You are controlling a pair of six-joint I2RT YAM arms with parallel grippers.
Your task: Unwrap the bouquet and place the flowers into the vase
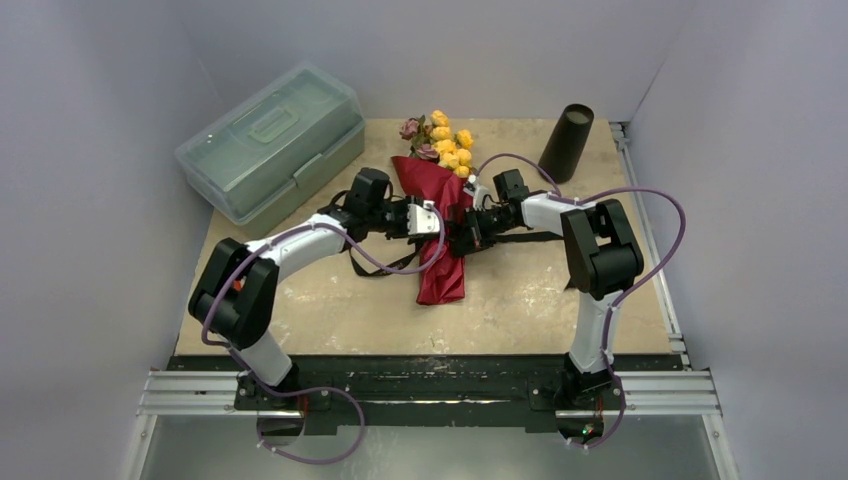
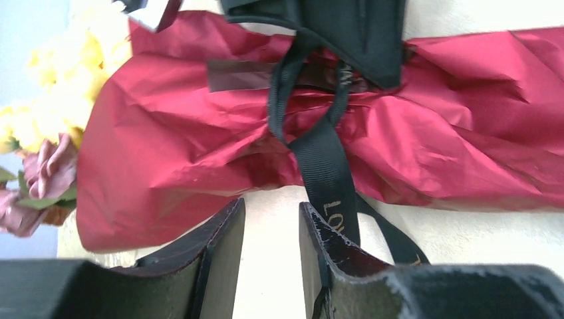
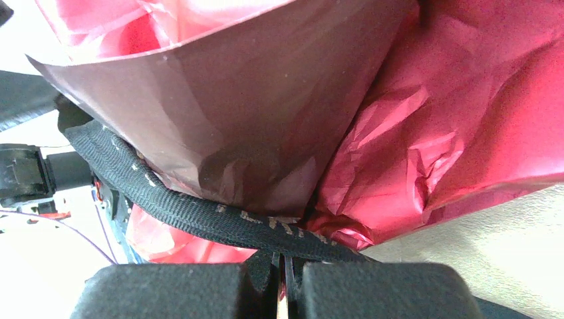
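Pale grey walls (image 1: 450, 50) close in a mottled beige table (image 1: 560, 300). The bouquet (image 1: 442, 275) lies flat at the table's middle. It is a crumpled cone of red paper over a smooth maroon sheet, narrow end toward the arm bases. Its flowers (image 1: 445, 140), yellow with a few dusky pink, spill from the far end.

Far left of the bouquet sits a translucent green-grey lidded box (image 1: 270, 140). Far right of it the matte black vase (image 1: 567, 142) stands upright, well apart.

A black ribbon (image 2: 324, 166) loops around the bouquet's waist, one tail trailing onto the table. The left gripper (image 2: 271, 206), just left of the bouquet, has its jaws narrowly parted over bare table, beside that tail. The right gripper (image 3: 281, 262), pressed against the bouquet's right side, is closed, pinching the ribbon.
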